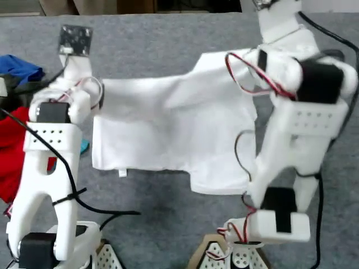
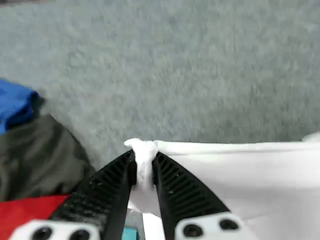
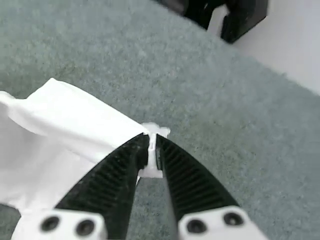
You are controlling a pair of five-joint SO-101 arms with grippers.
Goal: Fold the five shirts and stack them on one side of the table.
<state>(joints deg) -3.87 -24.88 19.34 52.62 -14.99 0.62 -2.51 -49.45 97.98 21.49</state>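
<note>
A white shirt [image 1: 174,126] lies spread across the middle of the grey table, its far edge lifted and stretched between the two arms. My left gripper [image 2: 144,161] is shut on a bunched corner of the white shirt [image 2: 240,175] at its left end. My right gripper [image 3: 152,145] is shut on a corner of the white shirt [image 3: 60,130] at the right end. In the high view the left arm [image 1: 53,145] stands at the shirt's left edge and the right arm [image 1: 303,106] over its right side.
A pile of other shirts lies at the table's left edge: a blue one [image 1: 19,67], a dark one [image 2: 35,155] and a red one [image 1: 14,148]. Black cables [image 1: 95,208] trail near the arm bases. Bare grey table surface [image 1: 168,33] stretches beyond the shirt.
</note>
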